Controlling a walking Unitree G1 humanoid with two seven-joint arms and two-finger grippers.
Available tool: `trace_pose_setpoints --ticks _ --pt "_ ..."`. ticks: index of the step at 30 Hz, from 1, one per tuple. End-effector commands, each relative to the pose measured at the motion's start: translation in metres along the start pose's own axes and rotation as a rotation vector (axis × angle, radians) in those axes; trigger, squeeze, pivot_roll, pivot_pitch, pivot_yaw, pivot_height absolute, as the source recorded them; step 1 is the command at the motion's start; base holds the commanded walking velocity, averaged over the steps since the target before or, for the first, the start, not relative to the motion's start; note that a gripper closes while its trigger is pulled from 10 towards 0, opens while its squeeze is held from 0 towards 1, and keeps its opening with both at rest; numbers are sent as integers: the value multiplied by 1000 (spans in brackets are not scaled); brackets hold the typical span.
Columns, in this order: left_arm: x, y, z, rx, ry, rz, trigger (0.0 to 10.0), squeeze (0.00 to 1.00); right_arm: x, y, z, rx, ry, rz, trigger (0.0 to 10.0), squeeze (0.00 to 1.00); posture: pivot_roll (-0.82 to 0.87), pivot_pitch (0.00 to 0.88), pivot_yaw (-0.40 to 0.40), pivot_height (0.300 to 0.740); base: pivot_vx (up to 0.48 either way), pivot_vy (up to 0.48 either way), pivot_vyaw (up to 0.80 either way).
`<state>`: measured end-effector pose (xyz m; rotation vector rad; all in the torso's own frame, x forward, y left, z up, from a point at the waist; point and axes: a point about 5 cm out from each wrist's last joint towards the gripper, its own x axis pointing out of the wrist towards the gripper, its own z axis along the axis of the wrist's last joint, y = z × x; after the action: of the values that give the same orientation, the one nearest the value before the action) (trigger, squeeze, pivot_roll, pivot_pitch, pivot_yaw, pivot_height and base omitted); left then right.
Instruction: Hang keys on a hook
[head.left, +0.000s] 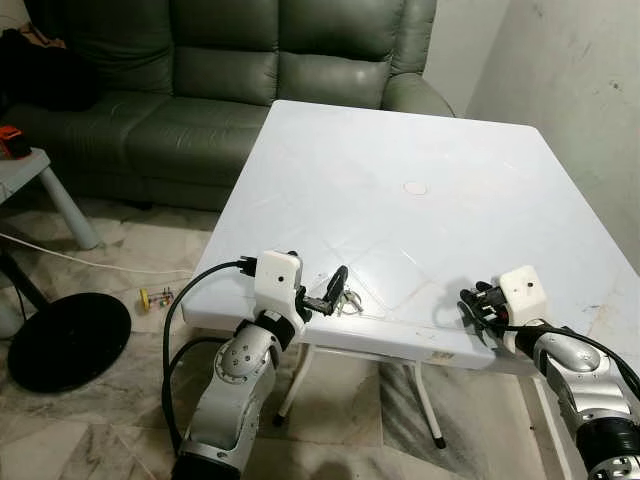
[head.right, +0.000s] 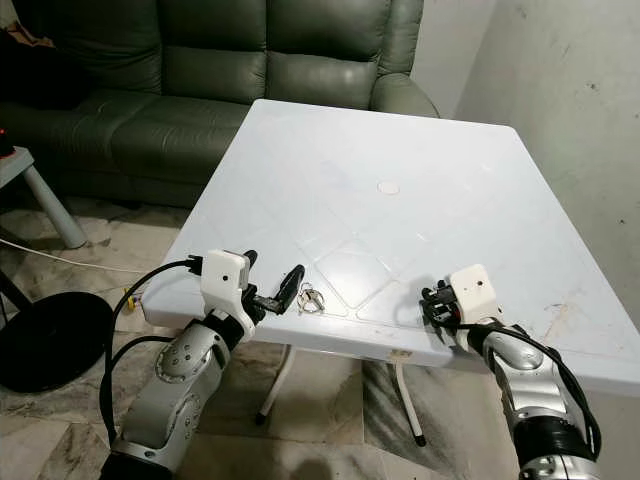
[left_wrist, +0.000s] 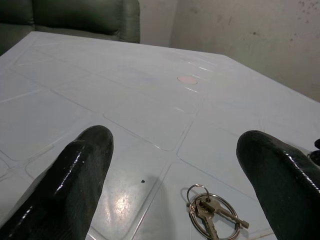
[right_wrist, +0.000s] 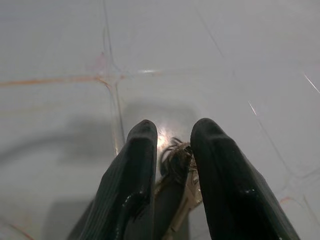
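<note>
We record a square white plastic table (head.left: 400, 180) standing before a grey-green leather sofa (head.left: 200, 90), with a rough pale wall (head.left: 570, 90) on the robot's right.

Item one: a bunch of silver keys on a round metal ring (left_wrist: 212, 214), lying flat on the table near its front edge, toward the robot's left. In the left eye view we see the same bunch (head.left: 348, 301) just beside the tip of the left gripper.

Item two: the left gripper (head.left: 333, 295), held low over the table's front edge. Its two black fingers (left_wrist: 80, 175) stand wide apart in the left wrist view, with the keys lying on the table between them, nearer the finger on the wall side. They hold nothing; we see no contact with the keys.

Item three: the right gripper (head.left: 478, 303), over the front edge of the table toward the robot's right, well apart from the first bunch. In the right wrist view its fingers (right_wrist: 135, 165) are drawn near together, and a second small metal key cluster (right_wrist: 181, 170) is pinched between them.

Item four: a round pale disc (head.left: 415, 187) set in the middle of the tabletop.

Item five: a black round floor base (head.left: 65, 340) on the marble floor (head.left: 110, 420) to the robot's left, with a white cable (head.left: 90, 262) running past it.
</note>
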<state>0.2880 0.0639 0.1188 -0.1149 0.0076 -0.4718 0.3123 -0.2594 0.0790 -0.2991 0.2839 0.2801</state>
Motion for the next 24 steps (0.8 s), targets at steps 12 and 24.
trace_pose_setpoints --ticks 12,24 --pt "3 -8 5 -15 -21 -18 10000 0 -1 -8 -1 -41 28 -60 10000 0 45 32 -61 740 0 0 0" --pt "3 -8 5 -17 -23 -16 10000 0 1 -9 -2 -76 43 -128 471 0 45 38 -61 740 0 0 0"
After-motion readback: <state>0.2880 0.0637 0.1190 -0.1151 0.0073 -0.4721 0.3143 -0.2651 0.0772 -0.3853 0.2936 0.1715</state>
